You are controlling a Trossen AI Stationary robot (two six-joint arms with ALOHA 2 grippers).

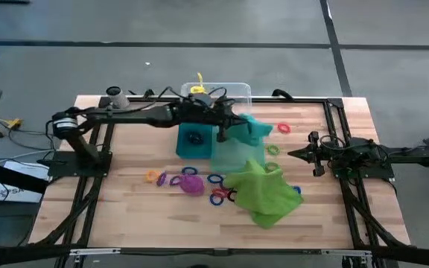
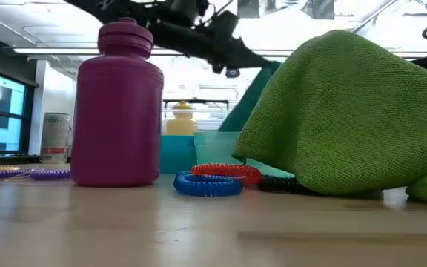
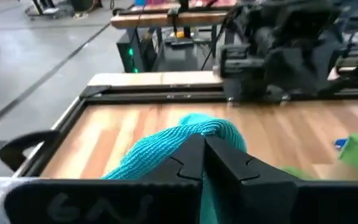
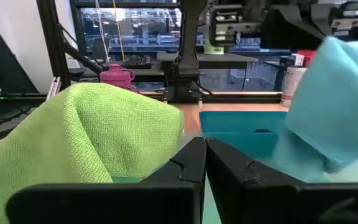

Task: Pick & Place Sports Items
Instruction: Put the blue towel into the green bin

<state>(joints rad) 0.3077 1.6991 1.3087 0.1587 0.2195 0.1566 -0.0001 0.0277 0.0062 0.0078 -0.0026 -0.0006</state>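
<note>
the left gripper (image 3: 204,152) has its jaws pinched fully together on a fold of the teal cloth (image 1: 253,131), and the cloth bunches up just ahead of the fingertips and hangs down from them over the teal tray (image 1: 194,140). that grip looks thin to me: only a ridge of fabric sits between the jaws, so a quick swing could let it slide out, or the dangling tail could drag across the tray wall and catch.

a little further out from those jaws, the lime-green cloth (image 1: 268,192) lies heaped on the table, draped partly over the rings (image 1: 218,195) beside it. if the hanging teal cloth sweeps low, it could snag that heap or scatter the loose rings. the purple bottle (image 1: 192,183) stands beyond the heap among more rings and looks easy to tip.

behind the left jaws, the yellow bottle (image 1: 198,89) sits in the clear tub (image 1: 241,92).

farthest off, the right gripper (image 1: 297,154) waits with its jaws closed and empty, pointing at the green cloth; if it moves in now, the two arms could crowd each other.
</note>
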